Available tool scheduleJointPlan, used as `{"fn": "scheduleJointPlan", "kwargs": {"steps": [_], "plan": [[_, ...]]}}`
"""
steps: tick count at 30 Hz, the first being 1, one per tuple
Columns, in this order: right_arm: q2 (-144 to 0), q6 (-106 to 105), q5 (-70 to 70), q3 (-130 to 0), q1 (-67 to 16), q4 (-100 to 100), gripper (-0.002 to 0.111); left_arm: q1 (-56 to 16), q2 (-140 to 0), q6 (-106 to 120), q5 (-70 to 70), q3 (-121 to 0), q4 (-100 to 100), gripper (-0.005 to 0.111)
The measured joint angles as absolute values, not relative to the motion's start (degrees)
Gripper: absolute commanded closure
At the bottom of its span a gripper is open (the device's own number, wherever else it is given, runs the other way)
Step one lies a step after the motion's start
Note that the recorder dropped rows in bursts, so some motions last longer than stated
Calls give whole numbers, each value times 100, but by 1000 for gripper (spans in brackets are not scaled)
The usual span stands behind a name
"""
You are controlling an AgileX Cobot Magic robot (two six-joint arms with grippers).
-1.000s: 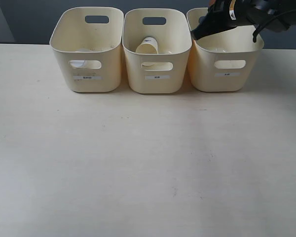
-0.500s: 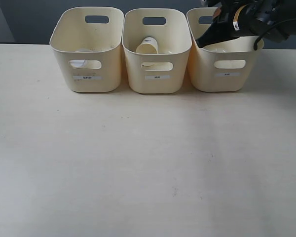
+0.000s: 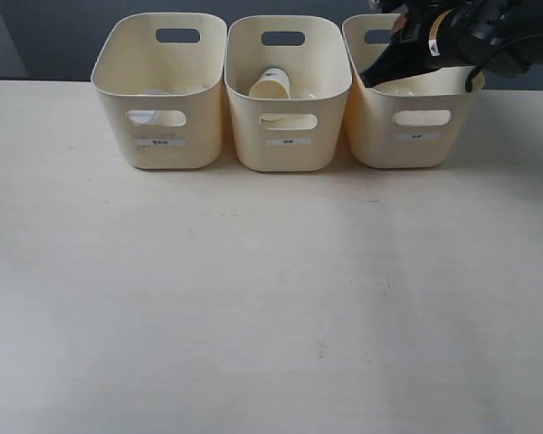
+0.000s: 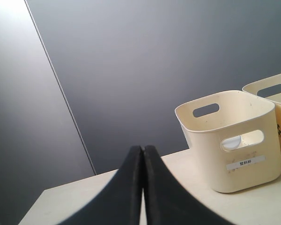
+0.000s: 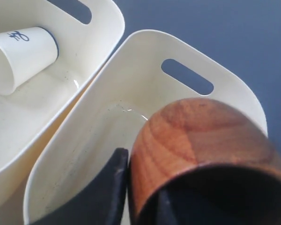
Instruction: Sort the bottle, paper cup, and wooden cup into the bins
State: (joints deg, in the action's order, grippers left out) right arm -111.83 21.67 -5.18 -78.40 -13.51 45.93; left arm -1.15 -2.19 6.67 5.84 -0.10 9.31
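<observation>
1. Your wooden cup (image 5: 201, 140) is rounded and reddish-brown, with clear grain bands on its side and a dark hollow mouth facing the right wrist camera.
2. Your right gripper (image 5: 139, 185) pinches the cup's wall. One black finger (image 5: 110, 187) lies against the outside and the other seems to sit inside the mouth, so the jaws are closed on the cup.
3. The held cup hangs over the open right bin (image 3: 416, 136), at the upper right of the exterior view. It has not reached the bin's floor.
4. Your left gripper (image 4: 143, 149) has its fingers pressed together with nothing between them.
5. The white paper cup (image 3: 270, 84) lies on its side in the middle bin (image 3: 288, 149), at the top centre.
6. The bottle (image 3: 143, 116) shows only as a pale shape through the front cutout of the left bin (image 3: 158, 149), at the upper left.
7. Each bin carries a small front label with dark characters, too small for you to read surely. The paper cup bears a small dark blue flourish, not legible as words.
</observation>
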Motion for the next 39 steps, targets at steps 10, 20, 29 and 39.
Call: {"fn": "scheduleJointPlan", "kwargs": {"steps": [10, 20, 29, 39], "plan": [[-11455, 2156, -529, -7840, -1351, 4483, 63, -115, -219, 667, 584, -10, 931, 107], [-10669, 2124, 0, -7208, -1351, 4559, 108, -115, -219, 667, 584, -10, 931, 107], [-9107, 2096, 327, -6058, -1351, 4866, 109, -115, -219, 667, 584, -10, 931, 107], [-7037, 2096, 624, -4867, -1351, 4388, 109, -115, -219, 667, 584, -10, 931, 107]]}}
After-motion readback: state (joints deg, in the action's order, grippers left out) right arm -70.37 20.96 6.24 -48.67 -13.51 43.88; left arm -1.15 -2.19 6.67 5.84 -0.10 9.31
